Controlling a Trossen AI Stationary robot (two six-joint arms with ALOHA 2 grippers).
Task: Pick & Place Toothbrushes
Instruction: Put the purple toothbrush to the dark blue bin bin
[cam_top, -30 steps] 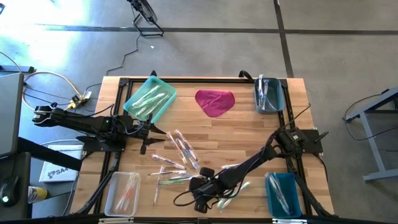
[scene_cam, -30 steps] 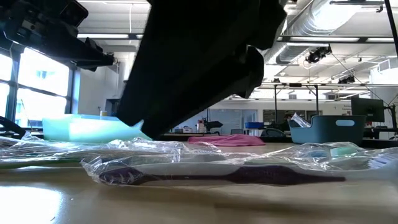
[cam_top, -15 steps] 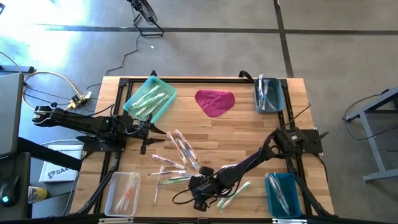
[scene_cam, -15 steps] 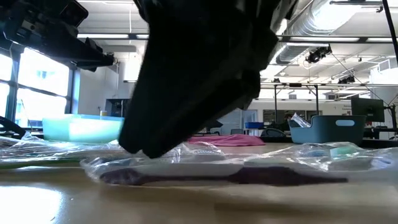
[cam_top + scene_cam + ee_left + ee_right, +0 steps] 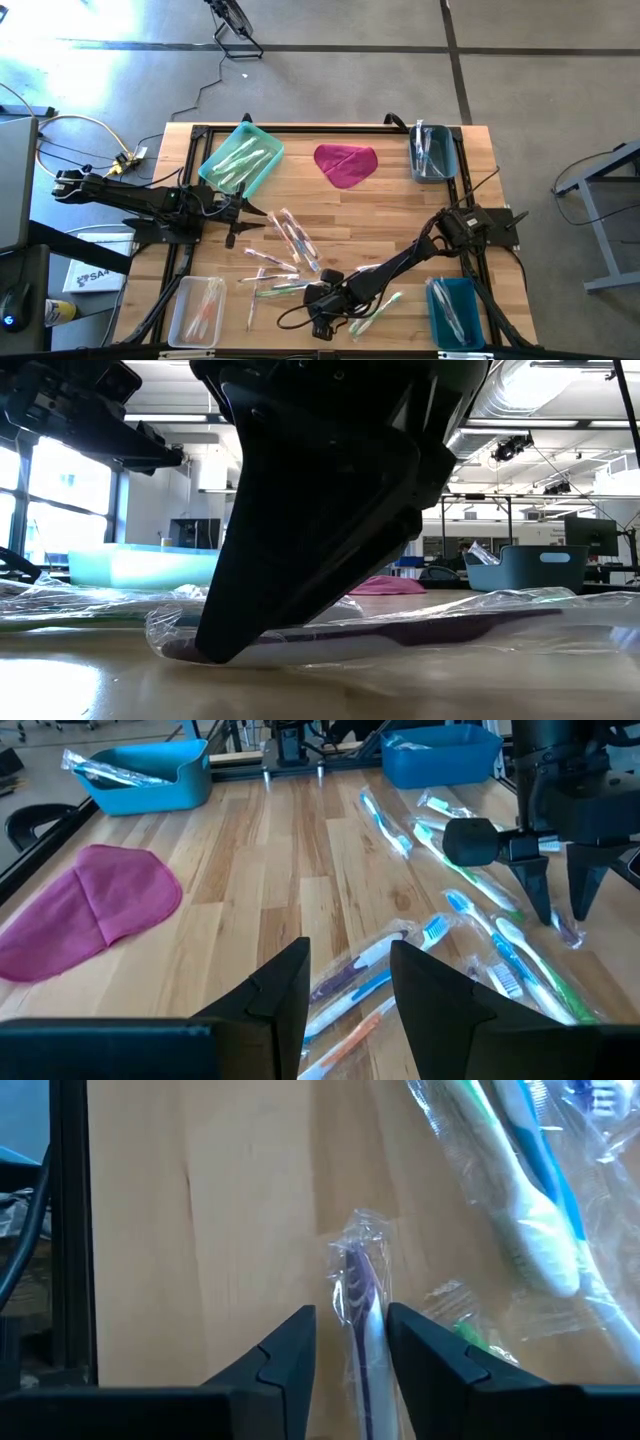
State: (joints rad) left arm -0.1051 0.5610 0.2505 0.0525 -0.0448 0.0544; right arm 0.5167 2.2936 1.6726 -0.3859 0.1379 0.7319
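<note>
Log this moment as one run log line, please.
right gripper: astride wrapped purple-handled toothbrush, near table edge | left gripper: open, waiting above loose wrapped toothbrushes | bins: partly filled

A wooden table (image 5: 400,215) stands on a grey concrete floor (image 5: 330,80). A magenta cloth (image 5: 346,163) lies flat near the far edge. A pale turquoise tray (image 5: 212,163) sits at the far left, a clear tub (image 5: 180,315) at the near left, and blue bins at the far right (image 5: 452,160) and near right (image 5: 474,305).
</note>
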